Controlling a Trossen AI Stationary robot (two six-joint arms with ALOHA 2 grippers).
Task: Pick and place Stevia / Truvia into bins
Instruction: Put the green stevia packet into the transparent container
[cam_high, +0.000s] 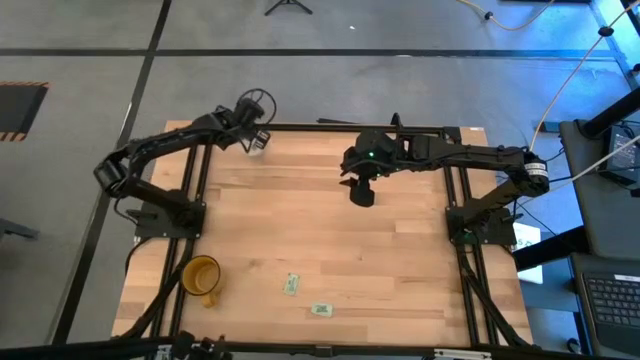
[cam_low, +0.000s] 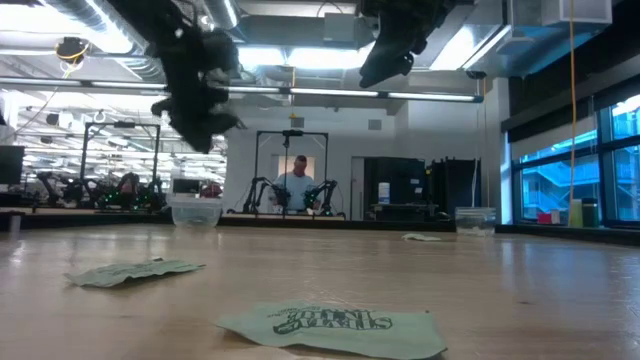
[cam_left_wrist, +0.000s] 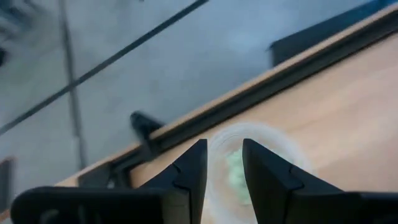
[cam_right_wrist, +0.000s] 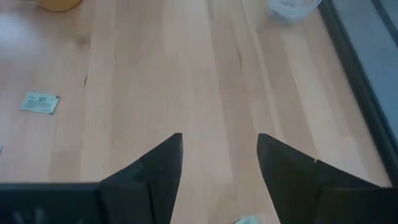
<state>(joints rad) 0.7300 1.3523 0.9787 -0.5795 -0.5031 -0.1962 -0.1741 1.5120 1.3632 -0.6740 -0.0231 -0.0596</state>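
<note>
Left end effector (cam_left_wrist: 222, 168) slightly open over cup (cam_left_wrist: 261, 163), upper left; right end effector (cam_right_wrist: 219, 152) open mid-desk. Could clip cup and tip it.

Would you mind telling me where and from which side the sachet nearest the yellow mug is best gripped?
The sachet lies flat on the bare table, its long axis running roughly front to back. I would come straight down from above and pinch across its short width at mid-length, jaws closing on its two long edges. The open right gripper seems the closer one.
</note>
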